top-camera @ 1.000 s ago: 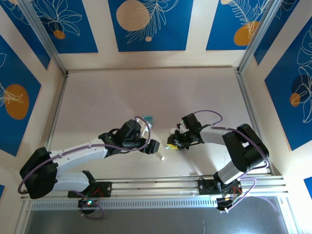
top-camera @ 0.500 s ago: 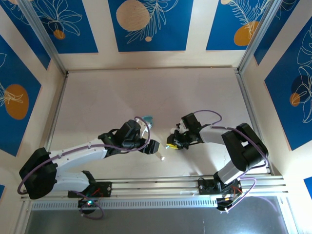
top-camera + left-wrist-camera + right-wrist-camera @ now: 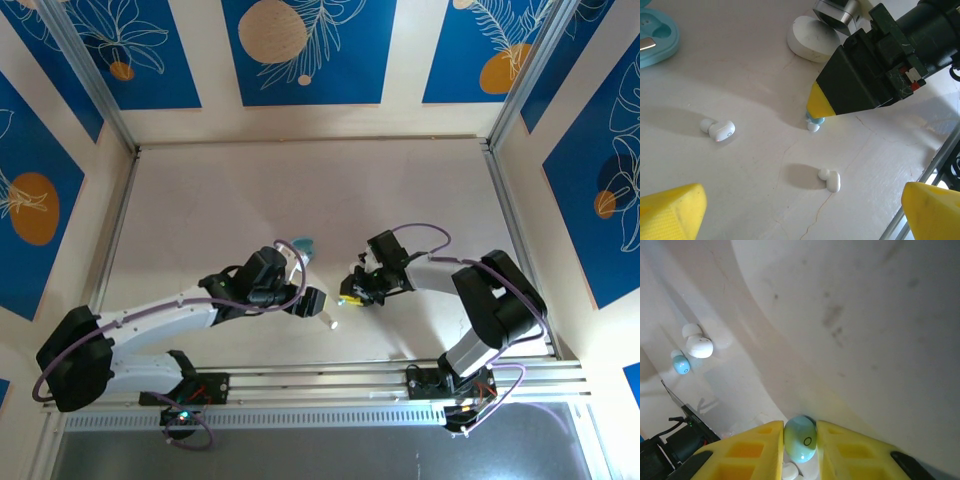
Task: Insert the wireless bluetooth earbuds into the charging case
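1. Pale, faintly cracked tabletop (image 3: pixel 755 85) sits inside a booth of cream walls with blue panels (image 3: pixel 300 50) printed with leaves and orange discs.
2. The right gripper (image 3: pixel 800 432) is clamped on a light blue earbud (image 3: pixel 801 440), with one yellow finger pressed to each side. From the left wrist the right gripper's tip (image 3: pixel 815 112) is down at the table with the earbud (image 3: pixel 810 118) under it. Whether the earbud touches the surface cannot be told.
3. The left gripper (image 3: pixel 802 212) has its jaws spread wide with nothing between them. The right gripper's tip lies ahead of it, well apart.
4. A first white earbud (image 3: pixel 722 131) lies ahead and left of the left gripper. A second white earbud (image 3: pixel 831 181) lies nearer, between that gripper and the right gripper's tip.
5. Seen from the right wrist, a loose light blue earbud (image 3: pixel 681 364) lies just beside a white earbud (image 3: pixel 699 345), well off from the clamped fingers.
6. A white case (image 3: pixel 812 37) lies beyond the right gripper, partly covered by it. A light blue case (image 3: pixel 657 32) is cut off at the frame edge.
7. From overhead, both grippers (image 3: pixel 318 305) (image 3: pixel 350 298) sit close together and the earbuds are too small to make out.
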Robot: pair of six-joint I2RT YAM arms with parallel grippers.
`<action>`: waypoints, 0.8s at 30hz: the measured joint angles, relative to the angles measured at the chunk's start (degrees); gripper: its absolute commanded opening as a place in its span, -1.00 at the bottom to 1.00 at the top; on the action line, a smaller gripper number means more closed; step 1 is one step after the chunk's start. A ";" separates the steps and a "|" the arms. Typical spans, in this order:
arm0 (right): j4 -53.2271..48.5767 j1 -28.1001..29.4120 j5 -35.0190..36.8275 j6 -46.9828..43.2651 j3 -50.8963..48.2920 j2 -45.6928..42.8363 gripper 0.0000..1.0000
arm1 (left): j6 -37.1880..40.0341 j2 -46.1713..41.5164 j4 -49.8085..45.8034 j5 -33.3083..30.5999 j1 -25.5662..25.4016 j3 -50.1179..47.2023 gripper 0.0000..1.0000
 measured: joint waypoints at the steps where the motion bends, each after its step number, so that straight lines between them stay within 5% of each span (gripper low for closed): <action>1: 0.09 0.09 -0.02 0.13 0.09 0.13 -0.61 | 0.00 -0.09 0.02 0.00 0.00 -0.07 0.99; 12: 0.92 2.36 2.16 0.59 0.11 -1.03 -0.73 | 0.02 -0.63 0.02 -0.04 0.00 -0.39 0.99; 24: -19.58 6.47 15.85 -0.52 8.83 -12.59 -0.74 | 0.07 -5.97 0.11 -1.27 0.00 -1.88 0.99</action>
